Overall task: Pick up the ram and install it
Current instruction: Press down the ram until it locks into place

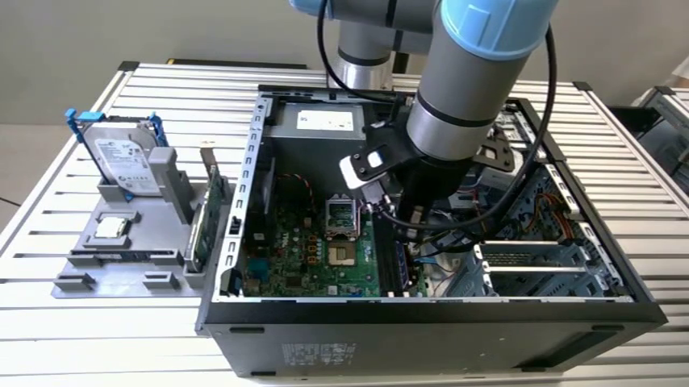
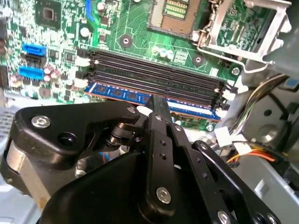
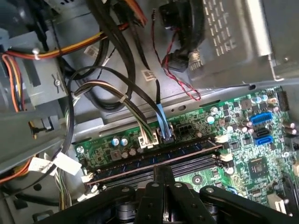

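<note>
The ram [image 2: 121, 93] is a long, thin blue-and-dark stick standing on edge in the outermost of the motherboard's long black slots [image 2: 154, 70]. It also appears in the first wrist view as the ram [image 3: 126, 165], beside the board's cable connectors. My gripper [image 2: 155, 100] has its black fingers drawn together on the stick's middle, side by side along it with nothing between them; the gripper [image 3: 163, 169] meets the stick's top edge. In the exterior view the gripper [image 1: 412, 222] reaches down into the open computer case [image 1: 431, 310] over the motherboard [image 1: 312, 250].
Cable bundles [image 3: 140, 121] and a drive cage [image 1: 538, 266] crowd the case beside the slots. The CPU socket [image 2: 177, 11] lies just past the slots. On a grey fixture [image 1: 119, 258] at the exterior view's left stand a hard drive in a blue frame [image 1: 119, 157] and a green card [image 1: 210, 214].
</note>
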